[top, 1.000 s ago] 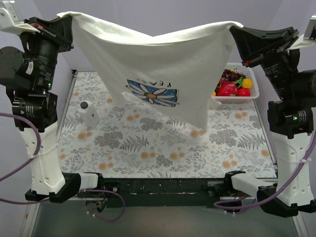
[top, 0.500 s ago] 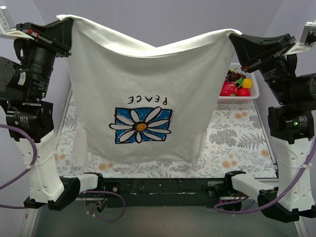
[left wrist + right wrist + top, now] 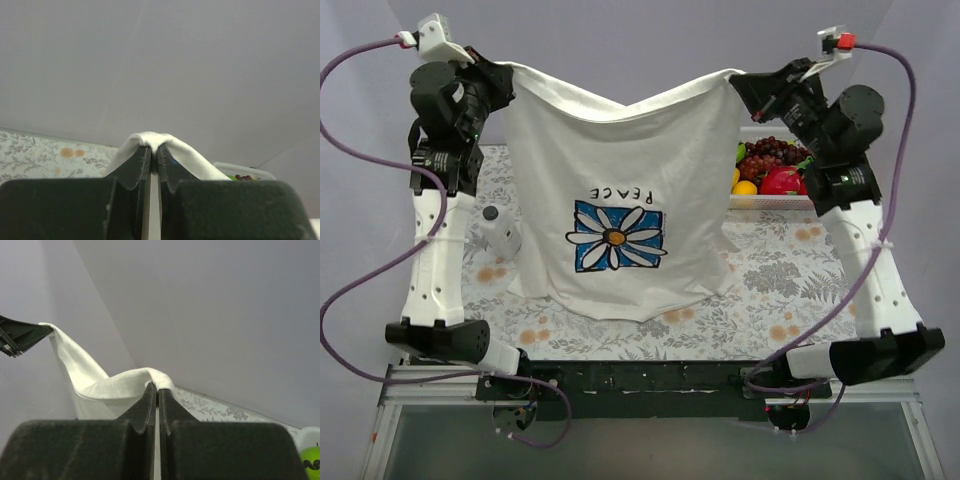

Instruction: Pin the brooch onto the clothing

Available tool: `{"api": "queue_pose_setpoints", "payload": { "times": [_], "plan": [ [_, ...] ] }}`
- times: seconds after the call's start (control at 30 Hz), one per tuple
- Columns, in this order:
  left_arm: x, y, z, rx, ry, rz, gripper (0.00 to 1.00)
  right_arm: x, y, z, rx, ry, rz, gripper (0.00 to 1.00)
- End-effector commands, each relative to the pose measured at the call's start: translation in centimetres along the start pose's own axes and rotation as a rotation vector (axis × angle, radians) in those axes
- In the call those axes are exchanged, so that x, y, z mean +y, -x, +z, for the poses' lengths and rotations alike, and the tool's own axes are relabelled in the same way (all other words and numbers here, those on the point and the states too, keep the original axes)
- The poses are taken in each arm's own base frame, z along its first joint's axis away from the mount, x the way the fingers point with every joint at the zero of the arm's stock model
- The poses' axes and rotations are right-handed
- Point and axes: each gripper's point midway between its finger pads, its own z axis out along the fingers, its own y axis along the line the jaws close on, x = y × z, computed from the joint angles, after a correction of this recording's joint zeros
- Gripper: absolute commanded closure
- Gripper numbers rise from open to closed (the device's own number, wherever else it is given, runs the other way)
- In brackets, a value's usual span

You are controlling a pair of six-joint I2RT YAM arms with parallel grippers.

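The white T-shirt (image 3: pixel 620 150) hangs like a soft cotton curtain between the two raised arms. Its top edge sags in a shallow curve from one pinched corner to the other. The left jaws are closed on the shirt's upper left corner, and the left wrist view shows the cloth bulging in a small rounded fold over the black tips. The right jaws are closed on the upper right corner in the same way, with a creased band of fabric trailing away from them. On the shirt's front are a blue square with a white daisy and, above it, the word PEACE, upside down from above. The hem is slightly wavy and reaches down toward the near edge of the table (image 3: pixel 790 300); whether it rests there I cannot tell. A small white object with a round dark end is near the table's left edge, close to the shirt's left side. A white mesh basket (image 3: pixel 770 202) of glossy fruit stands in the far right corner. The table carries a matte cover printed with grey ferns and orange spots, and it shows uncovered to the right of the shirt and along the near edge.
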Motion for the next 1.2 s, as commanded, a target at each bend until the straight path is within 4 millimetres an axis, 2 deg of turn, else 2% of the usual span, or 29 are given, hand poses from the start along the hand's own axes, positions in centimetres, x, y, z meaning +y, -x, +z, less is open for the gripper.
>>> {"api": "queue_pose_setpoints", "payload": {
  "times": [0.0, 0.03, 0.07, 0.1, 0.13, 0.17, 0.2, 0.23, 0.27, 0.3, 0.33, 0.43, 0.53, 0.57, 0.63, 0.7, 0.73, 0.77, 0.8, 0.83, 0.87, 0.9, 0.93, 0.97, 1.0, 1.03, 1.07, 1.1, 1.17],
  "plan": [
    [1.5, 0.6, 3.3, -0.047, 0.043, 0.021, 1.00, -1.2, 0.7, 3.8, -0.048, 0.046, -0.006, 0.99],
    [1.9, 0.3, 4.1, -0.040, 0.046, 0.021, 1.00, -1.5, 0.8, 4.6, -0.039, 0.047, -0.001, 0.99],
    [1.3, 2.2, 4.3, -0.078, 0.032, 0.014, 1.00, -3.5, -0.9, 6.7, -0.003, 0.025, 0.017, 0.99],
    [2.3, 0.7, 6.5, -0.048, 0.045, 0.012, 1.00, -4.1, -0.8, 7.6, -0.003, 0.020, 0.008, 0.99],
    [2.4, 1.4, 7.0, -0.058, 0.041, 0.011, 1.00, -2.8, 2.4, 8.3, -0.066, 0.051, -0.022, 0.99],
    [1.5, 3.8, 7.0, -0.110, 0.016, 0.006, 1.00, -4.8, 0.7, 10.2, -0.040, 0.029, -0.003, 0.99],
    [2.0, 3.2, 8.5, -0.102, 0.019, -0.001, 1.00, -4.7, 1.7, 10.9, -0.069, 0.039, -0.015, 0.99],
    [2.2, 3.9, 9.0, -0.123, 0.017, -0.001, 1.00, -3.4, 4.5, 11.2, -0.133, 0.071, -0.039, 0.99],
    [2.0, 4.8, 9.1, -0.150, 0.006, -0.003, 1.00, -4.4, 4.2, 12.4, -0.148, 0.066, -0.037, 0.99],
    [1.5, 5.7, 9.1, -0.181, -0.009, -0.008, 1.00, -4.2, 5.1, 12.6, -0.182, 0.075, -0.052, 0.99],
    [2.6, 7.6, 8.8, -0.241, 0.000, -0.001, 1.00, -4.1, 5.6, 12.7, -0.208, 0.082, -0.052, 0.99],
    [2.5, 9.9, 8.0, -0.302, -0.032, 0.001, 1.00, -2.8, 9.5, 11.2, -0.357, 0.082, -0.113, 0.99],
    [2.9, 12.0, 6.7, -0.357, -0.030, 0.000, 1.00, -2.1, 11.4, 9.8, -0.416, 0.062, -0.162, 0.99],
    [3.0, 12.7, 6.3, -0.375, -0.026, 0.002, 1.00, -2.7, 11.2, 9.7, -0.417, 0.037, -0.181, 0.99],
    [2.8, 13.3, 5.7, -0.393, -0.037, 0.005, 1.00, -1.4, 12.5, 8.4, -0.460, 0.053, -0.219, 0.99],
    [2.6, 12.7, 5.7, -0.372, -0.050, 0.002, 1.00, -2.2, 11.0, 8.3, -0.435, 0.038, -0.235, 0.99],
    [3.6, 10.8, 6.6, -0.322, -0.034, -0.018, 1.00, -1.8, 11.0, 7.5, -0.434, 0.041, -0.235, 0.99],
    [3.5, 10.6, 5.9, -0.312, -0.035, -0.021, 1.00, -2.0, 10.2, 7.4, -0.419, 0.038, -0.231, 0.99],
    [3.8, 9.9, 5.8, -0.300, -0.030, -0.022, 1.00, -3.7, 6.9, 7.7, -0.353, 0.014, -0.202, 0.99],
    [5.9, 6.2, 6.9, -0.222, 0.016, -0.034, 1.00, -3.0, 6.8, 6.8, -0.349, 0.026, -0.207, 0.99],
    [5.3, 6.9, 5.1, -0.240, 0.015, -0.033, 1.00, -3.5, 5.6, 6.5, -0.324, 0.015, -0.196, 0.99],
    [6.2, 5.6, 4.8, -0.225, 0.037, -0.040, 1.00, -5.5, 1.3, 6.3, -0.239, -0.018, -0.161, 0.99],
    [7.9, 2.0, 4.8, -0.151, 0.077, -0.055, 1.00, -5.1, 1.1, 5.2, -0.240, -0.028, -0.162, 0.99],
    [8.0, 1.3, 3.4, -0.137, 0.087, -0.060, 1.00, -6.0, -0.9, 4.6, -0.204, -0.053, -0.143, 0.99],
    [8.7, -0.1, 2.7, -0.110, 0.112, -0.071, 1.00, -7.7, -4.9, 3.8, -0.127, -0.092, -0.109, 0.99],
    [9.5, -1.7, 2.1, -0.078, 0.136, -0.078, 1.00, -7.6, -5.8, 2.5, -0.114, -0.108, -0.096, 0.99],
    [11.8, -6.3, 1.7, 0.013, 0.196, -0.100, 1.00, -8.0, -7.4, 1.7, -0.085, -0.125, -0.072, 0.99],
    [11.8, -7.0, 0.0, 0.026, 0.208, -0.117, 1.00, -8.2, -8.9, 0.9, -0.054, -0.131, -0.052, 0.99],
    [13.2, -12.1, -2.3, 0.140, 0.237, -0.153, 1.00, -9.2, -14.2, -1.9, 0.064, -0.176, -0.003, 0.99]
  ]
}}
